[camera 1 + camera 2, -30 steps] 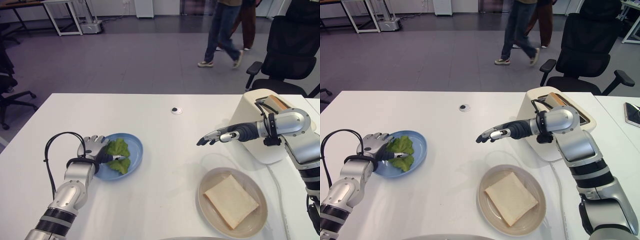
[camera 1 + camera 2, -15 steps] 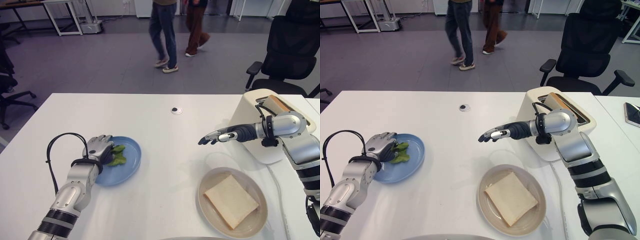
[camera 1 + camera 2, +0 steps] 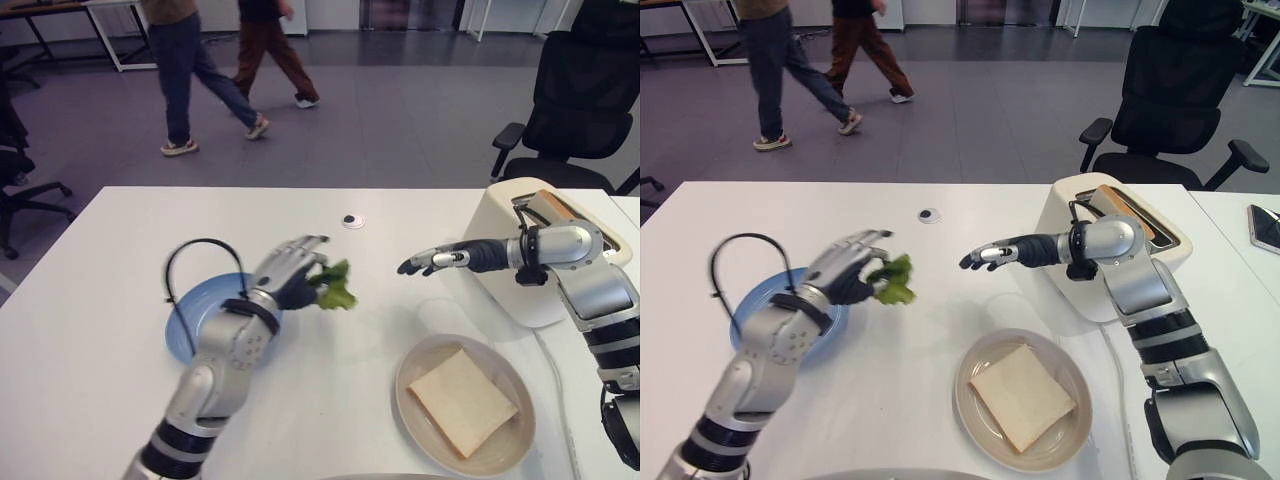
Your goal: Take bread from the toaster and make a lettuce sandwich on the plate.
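Observation:
My left hand (image 3: 285, 275) pinches a green lettuce leaf (image 3: 333, 287) and holds it in the air to the right of the bare blue plate (image 3: 188, 320). A slice of bread (image 3: 461, 402) lies flat on the beige plate (image 3: 413, 372) at the front right. The white toaster (image 3: 520, 255) stands at the right edge with another slice of bread (image 3: 553, 205) sticking out of its slot. My right hand (image 3: 430, 262) hovers open, fingers stretched leftward, in front of the toaster and above the table.
A small black-and-white round fitting (image 3: 352, 220) sits in the table near its far edge. A black cable loop (image 3: 190, 260) arcs off my left forearm. A black office chair (image 3: 580, 100) stands behind the toaster. A phone (image 3: 1265, 228) lies at the far right.
My left hand has lifted the lettuce off the blue plate and carried it right, toward the table's middle. The right hand kept about the same height and stayed stretched out.

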`<state>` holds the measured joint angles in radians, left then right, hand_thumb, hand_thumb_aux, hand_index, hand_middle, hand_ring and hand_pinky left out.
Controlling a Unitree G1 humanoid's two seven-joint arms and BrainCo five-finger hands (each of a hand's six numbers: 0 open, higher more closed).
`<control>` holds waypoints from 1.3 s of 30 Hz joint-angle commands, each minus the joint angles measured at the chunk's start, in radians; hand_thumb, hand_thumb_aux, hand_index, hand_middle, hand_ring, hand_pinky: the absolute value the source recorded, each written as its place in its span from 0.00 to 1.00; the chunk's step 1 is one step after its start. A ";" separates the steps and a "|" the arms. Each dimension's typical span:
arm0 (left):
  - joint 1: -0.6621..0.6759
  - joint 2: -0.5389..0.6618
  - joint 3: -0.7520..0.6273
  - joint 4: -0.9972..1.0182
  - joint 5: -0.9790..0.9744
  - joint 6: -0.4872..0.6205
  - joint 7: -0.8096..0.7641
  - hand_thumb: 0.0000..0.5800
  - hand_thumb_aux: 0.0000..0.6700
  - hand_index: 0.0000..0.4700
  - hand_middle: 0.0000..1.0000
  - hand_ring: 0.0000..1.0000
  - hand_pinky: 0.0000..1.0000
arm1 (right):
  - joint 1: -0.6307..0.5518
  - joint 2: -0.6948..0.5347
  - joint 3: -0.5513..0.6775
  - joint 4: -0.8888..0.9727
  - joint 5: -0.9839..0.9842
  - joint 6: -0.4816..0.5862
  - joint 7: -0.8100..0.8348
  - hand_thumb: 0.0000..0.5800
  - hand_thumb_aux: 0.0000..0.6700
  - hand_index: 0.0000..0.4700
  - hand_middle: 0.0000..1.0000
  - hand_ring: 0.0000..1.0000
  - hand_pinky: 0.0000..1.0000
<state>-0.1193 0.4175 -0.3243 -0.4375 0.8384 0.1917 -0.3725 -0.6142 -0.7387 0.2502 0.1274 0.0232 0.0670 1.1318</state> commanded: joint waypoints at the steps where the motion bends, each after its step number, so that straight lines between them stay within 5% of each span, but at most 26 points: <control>1: -0.033 -0.104 -0.149 0.058 -0.007 -0.018 -0.048 1.00 1.00 1.00 0.00 0.00 0.00 | -0.147 0.058 -0.041 0.208 -0.112 -0.015 -0.225 0.00 0.00 0.00 0.00 0.00 0.00; 7: -0.079 -0.211 -0.284 0.140 -0.005 -0.049 -0.074 1.00 1.00 1.00 0.00 0.00 0.00 | -0.242 0.101 -0.080 0.382 -0.169 -0.059 -0.418 0.00 0.00 0.00 0.00 0.00 0.00; 15: -0.098 -0.292 -0.409 0.173 0.003 -0.057 -0.122 1.00 1.00 1.00 0.00 0.00 0.00 | -0.235 0.115 -0.076 0.403 -0.171 -0.089 -0.413 0.00 0.00 0.00 0.00 0.00 0.00; 29: -0.135 -0.265 -0.438 0.203 0.141 -0.054 -0.141 1.00 1.00 1.00 0.00 0.00 0.00 | -0.229 0.130 -0.067 0.412 -0.169 -0.112 -0.380 0.00 0.00 0.00 0.00 0.00 0.00; 37: -0.087 -0.319 -0.468 0.204 0.066 -0.057 -0.149 1.00 0.99 0.99 0.00 0.00 0.00 | -0.221 0.133 -0.068 0.409 -0.171 -0.114 -0.375 0.00 0.00 0.00 0.00 0.00 0.00; 38: -0.086 -0.325 -0.468 0.207 0.060 -0.055 -0.147 0.94 0.76 0.76 0.00 0.00 0.00 | -0.219 0.133 -0.068 0.409 -0.171 -0.115 -0.375 0.00 0.00 0.00 0.00 0.00 0.00; 39: -0.085 -0.332 -0.465 0.210 0.054 -0.053 -0.142 0.25 0.13 0.13 0.00 0.00 0.00 | -0.218 0.132 -0.067 0.409 -0.171 -0.115 -0.375 0.00 0.00 0.00 0.00 0.00 0.00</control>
<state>-0.2088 0.0991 -0.7834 -0.2380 0.9114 0.1315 -0.5121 -0.8385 -0.6083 0.1800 0.5338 -0.1387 -0.0467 0.7478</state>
